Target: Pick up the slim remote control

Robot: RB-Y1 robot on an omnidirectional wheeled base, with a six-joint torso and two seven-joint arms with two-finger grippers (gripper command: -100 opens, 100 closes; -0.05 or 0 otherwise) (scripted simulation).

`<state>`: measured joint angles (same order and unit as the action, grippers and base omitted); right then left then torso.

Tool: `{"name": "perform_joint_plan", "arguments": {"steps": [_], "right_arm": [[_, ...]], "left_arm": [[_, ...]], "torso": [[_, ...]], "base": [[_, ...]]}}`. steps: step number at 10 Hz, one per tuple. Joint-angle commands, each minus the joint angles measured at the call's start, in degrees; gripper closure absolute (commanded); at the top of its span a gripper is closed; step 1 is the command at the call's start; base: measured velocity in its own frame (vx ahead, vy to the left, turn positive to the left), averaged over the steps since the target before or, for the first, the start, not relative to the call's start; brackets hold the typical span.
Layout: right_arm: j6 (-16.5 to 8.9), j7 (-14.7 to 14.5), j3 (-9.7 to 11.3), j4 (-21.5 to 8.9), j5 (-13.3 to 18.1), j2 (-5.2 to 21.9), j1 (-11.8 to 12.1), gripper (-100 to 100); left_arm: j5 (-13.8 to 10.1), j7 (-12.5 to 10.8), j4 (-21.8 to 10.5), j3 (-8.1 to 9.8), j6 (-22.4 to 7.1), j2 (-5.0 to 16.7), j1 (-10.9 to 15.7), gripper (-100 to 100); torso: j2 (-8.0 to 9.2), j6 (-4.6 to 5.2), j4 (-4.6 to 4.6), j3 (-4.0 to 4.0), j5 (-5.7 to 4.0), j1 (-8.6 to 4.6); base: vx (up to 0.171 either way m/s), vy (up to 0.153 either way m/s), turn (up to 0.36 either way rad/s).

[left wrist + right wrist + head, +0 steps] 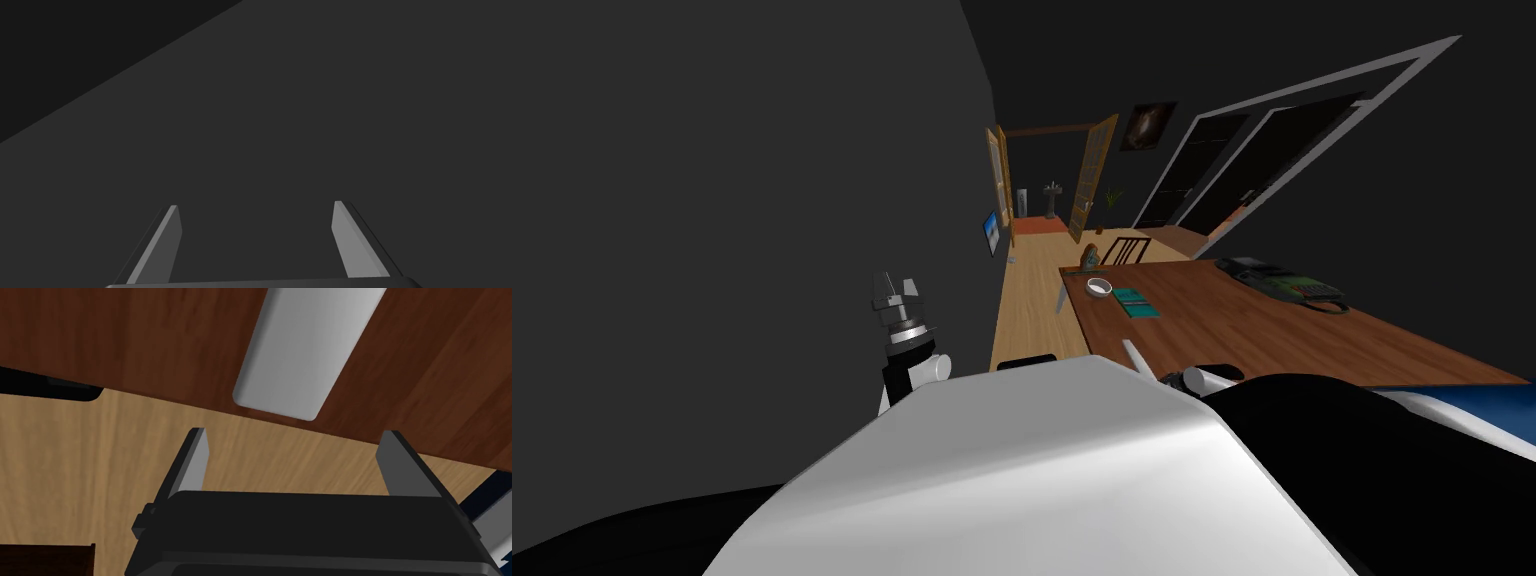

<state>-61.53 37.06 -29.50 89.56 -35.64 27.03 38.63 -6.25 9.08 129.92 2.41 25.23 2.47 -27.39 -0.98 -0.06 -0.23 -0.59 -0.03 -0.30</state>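
Note:
The slim remote control (307, 353) is a plain light grey slab lying flat on the brown wooden table (125, 338), one short end close to the table's edge. In the head view it appears as a thin white sliver (1134, 356) just beyond my chest. My right gripper (297, 440) hovers open just short of that end of the remote, over the light wood floor beside the table edge, with nothing between its fingers. My left gripper (896, 286) is raised at my left near a dark wall, and its fingers (167, 240) stand open and empty.
Farther along the table (1272, 340) sit a white bowl (1099, 287), a teal book (1137, 302) and a dark green backpack. A chair (1124, 249) stands at the far end. Light wood floor (1027, 310) runs left of the table towards an open door (1092, 180).

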Motion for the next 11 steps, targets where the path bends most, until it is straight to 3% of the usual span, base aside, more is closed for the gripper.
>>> {"name": "perform_joint_plan", "arguments": {"steps": [1,2,8,9,10,11], "right_arm": [[-2.6,2.9,-0.5,-2.9,-2.9,1.1,-0.8,-100],[-2.6,2.9,-0.5,-2.9,-3.2,1.1,-0.8,-100],[-6.5,8.4,-0.6,-10.8,-10.5,2.4,-2.8,-100],[-6.3,7.9,-0.8,-9.7,-10.0,2.5,-2.4,-100],[-6.4,8.1,-0.8,-9.8,-10.1,2.5,-2.4,0],[-4.7,7.3,-0.3,-11.7,-9.2,1.6,-3.4,-100]], "left_arm": [[0.0,0.0,0.0,0.00,0.0,0.0,0.0,0],[0.0,0.0,0.0,0.00,0.0,0.0,0.0,0],[0.0,0.0,0.0,0.00,0.0,0.0,0.0,0],[0.0,0.0,0.0,0.00,0.0,0.0,0.0,0],[0.0,0.0,0.0,0.00,0.0,0.0,0.0,0],[0.0,0.0,0.0,-0.01,0.0,0.0,0.0,0]], "torso": [[0.00,0.00,0.00,0.00,0.00,0.00],[-0.09,0.00,-0.01,-0.05,-0.02,-0.08],[0.31,-0.02,0.06,0.17,-0.07,-0.31],[0.45,-0.01,0.09,0.25,-0.07,-0.27],[0.68,-0.02,0.14,0.38,-0.04,-0.14],[0.85,-0.01,0.18,0.48,-0.02,-0.05]], "base": [[0.273,-0.037,-0.140],[0.221,-0.038,-0.044],[0.175,-0.054,-0.082],[0.051,-0.027,-0.003],[0.011,-0.006,0.004],[0.008,-0.011,-0.032]]}}
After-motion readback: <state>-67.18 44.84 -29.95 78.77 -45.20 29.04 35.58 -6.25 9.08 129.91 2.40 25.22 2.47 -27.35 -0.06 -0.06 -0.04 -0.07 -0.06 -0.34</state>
